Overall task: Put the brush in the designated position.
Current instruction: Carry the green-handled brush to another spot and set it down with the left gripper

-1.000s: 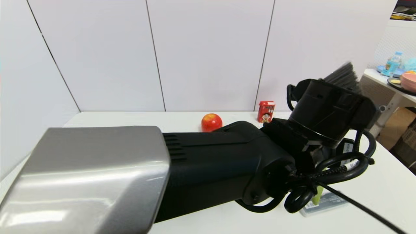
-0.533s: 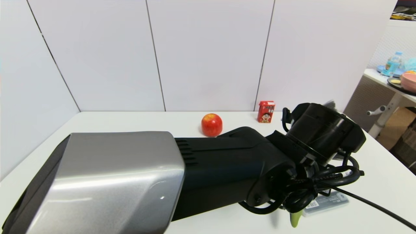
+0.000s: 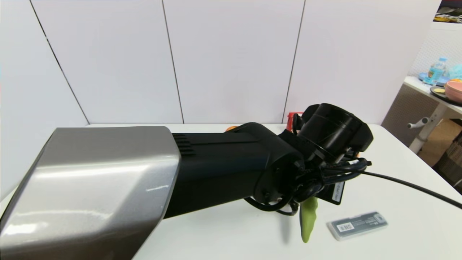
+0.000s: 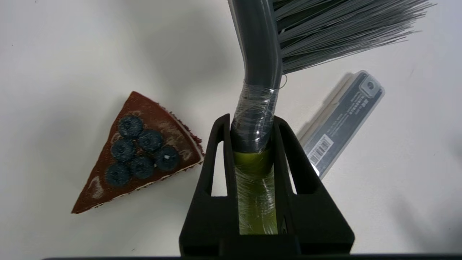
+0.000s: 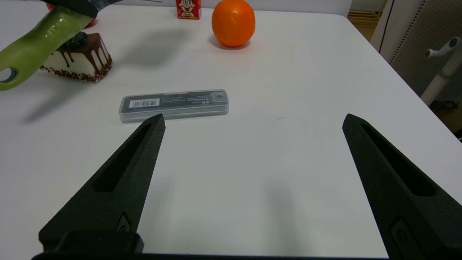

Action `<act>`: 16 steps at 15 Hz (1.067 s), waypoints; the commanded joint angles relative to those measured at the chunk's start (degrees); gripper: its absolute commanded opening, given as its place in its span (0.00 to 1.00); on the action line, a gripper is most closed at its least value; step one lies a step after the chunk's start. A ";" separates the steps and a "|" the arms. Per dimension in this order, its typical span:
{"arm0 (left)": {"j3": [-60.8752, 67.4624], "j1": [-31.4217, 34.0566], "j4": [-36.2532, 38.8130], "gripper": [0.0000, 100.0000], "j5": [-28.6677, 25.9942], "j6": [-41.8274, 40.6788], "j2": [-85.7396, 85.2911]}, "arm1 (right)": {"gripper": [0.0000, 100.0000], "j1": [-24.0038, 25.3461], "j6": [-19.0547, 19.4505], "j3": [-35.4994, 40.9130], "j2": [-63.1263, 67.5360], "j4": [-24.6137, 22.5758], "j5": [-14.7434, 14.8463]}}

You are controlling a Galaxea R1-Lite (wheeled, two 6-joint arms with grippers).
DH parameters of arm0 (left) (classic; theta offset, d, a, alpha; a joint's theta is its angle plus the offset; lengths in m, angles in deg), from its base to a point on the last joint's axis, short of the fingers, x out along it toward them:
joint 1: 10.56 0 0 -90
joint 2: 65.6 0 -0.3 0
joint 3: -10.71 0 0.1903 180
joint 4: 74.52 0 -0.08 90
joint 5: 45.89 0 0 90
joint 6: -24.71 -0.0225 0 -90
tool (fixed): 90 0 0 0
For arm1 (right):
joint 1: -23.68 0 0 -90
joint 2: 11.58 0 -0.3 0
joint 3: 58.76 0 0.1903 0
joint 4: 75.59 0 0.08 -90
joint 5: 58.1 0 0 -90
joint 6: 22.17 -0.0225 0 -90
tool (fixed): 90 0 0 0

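The left gripper (image 4: pixel 252 126) clamps the brush (image 4: pixel 257 86) (apparently airborne) between cake (image 4: pixel 140 151) and case (image 4: pixel 339 119); right gripper (image 5: pixel 252 122) gapes.

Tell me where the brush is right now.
The left hand holds the brush above the table, between the cake slice and the grey case; its green handle pokes out below the arm in the head view.

brush (image 4: pixel 258 65) bristles cropped, apple (image 3: pixel 231 128) mostly hidden

A grey case (image 5: pixel 174 105), cake slice (image 4: pixel 138 152), orange (image 5: pixel 233 22) and red carton (image 5: pixel 188 9) sit apart.
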 commanded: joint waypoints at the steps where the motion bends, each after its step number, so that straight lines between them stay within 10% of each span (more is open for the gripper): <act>1: -0.07 3.56 -1.25 0.00 -8.38 0.30 -0.24 | 1.00 -0.04 0.03 0.09 0.07 -0.01 -0.02; 7: -0.42 4.71 9.21 0.00 -13.21 0.65 2.84 | 1.00 0.05 0.03 0.09 0.07 -0.01 -0.02; 16: -0.33 3.83 25.73 0.00 -19.19 21.83 4.95 | 1.00 -0.04 0.03 0.09 0.07 -0.09 -0.02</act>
